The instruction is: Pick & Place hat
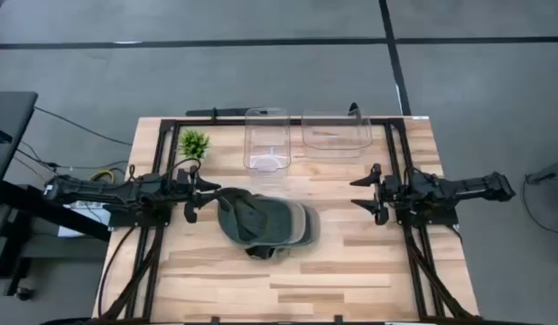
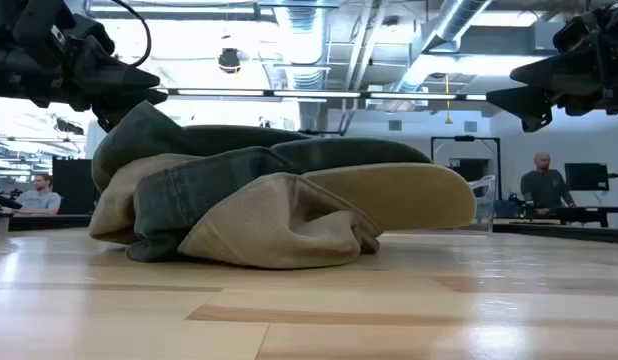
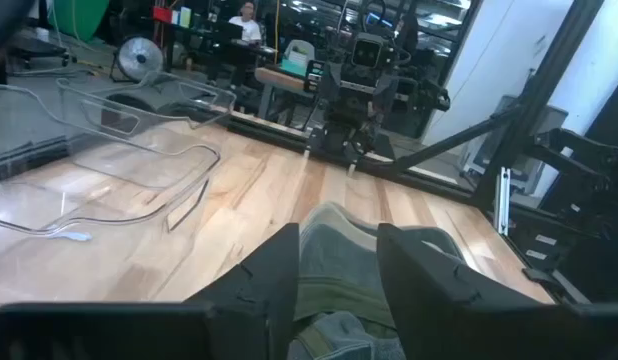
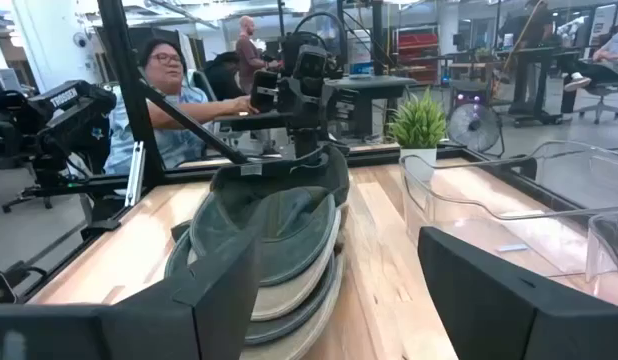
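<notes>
One stack of olive-and-tan caps (image 1: 265, 223), resting on the table near the left gripper (image 1: 205, 192). Right gripper (image 1: 362, 193) hangs released. Two clear bins (image 1: 266, 138), one plant (image 1: 194, 143).

Grey floor (image 1: 261, 72) crossed by dark lines; exposed ceiling ducts (image 2: 309, 35) (people at desks (image 2: 549, 210) behind).

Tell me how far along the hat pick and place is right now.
Done: nothing placed yet; the hats lie stacked on the table, and both clear bins are empty of hats. In hand: the left gripper is at the stack's edge, fingers part open and empty. Left: lift and placing. The right gripper waits open, away from the stack.
</notes>
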